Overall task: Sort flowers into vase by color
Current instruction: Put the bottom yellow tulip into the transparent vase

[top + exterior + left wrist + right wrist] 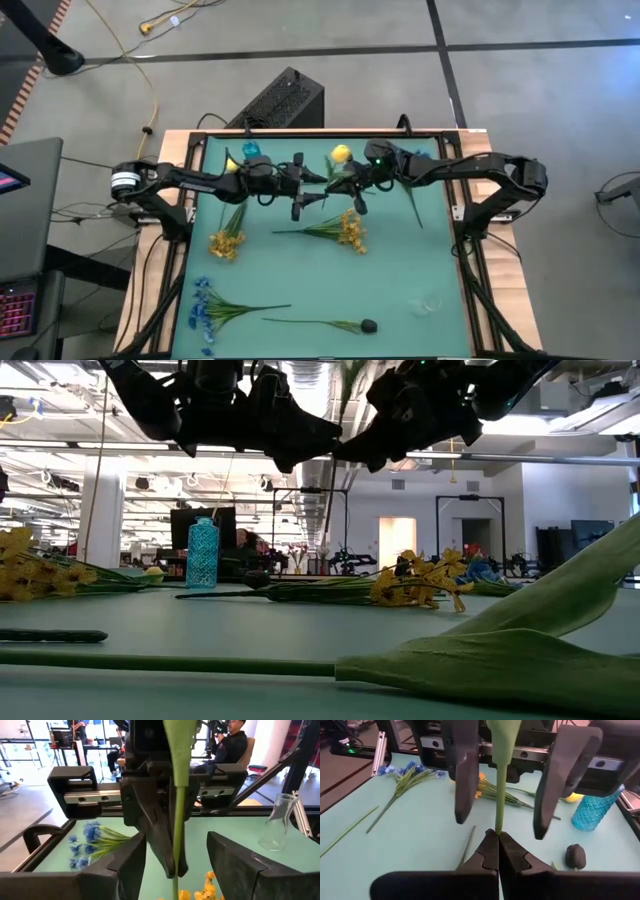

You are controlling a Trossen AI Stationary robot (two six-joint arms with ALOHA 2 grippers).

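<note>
Two claws meet above the table's far middle. My right gripper (498, 836) is pressed together, pinching the green stem (501, 795) of a yellow bud (341, 153). My left gripper (505, 785) stands spread, one finger on each side of that stem.

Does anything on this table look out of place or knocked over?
Nothing looks spilled or broken. The flowers simply lie flat on the green mat rather than in a vase: a yellow cluster, a blue sprig, a dark bud. The clear glass vase stands empty.
</note>
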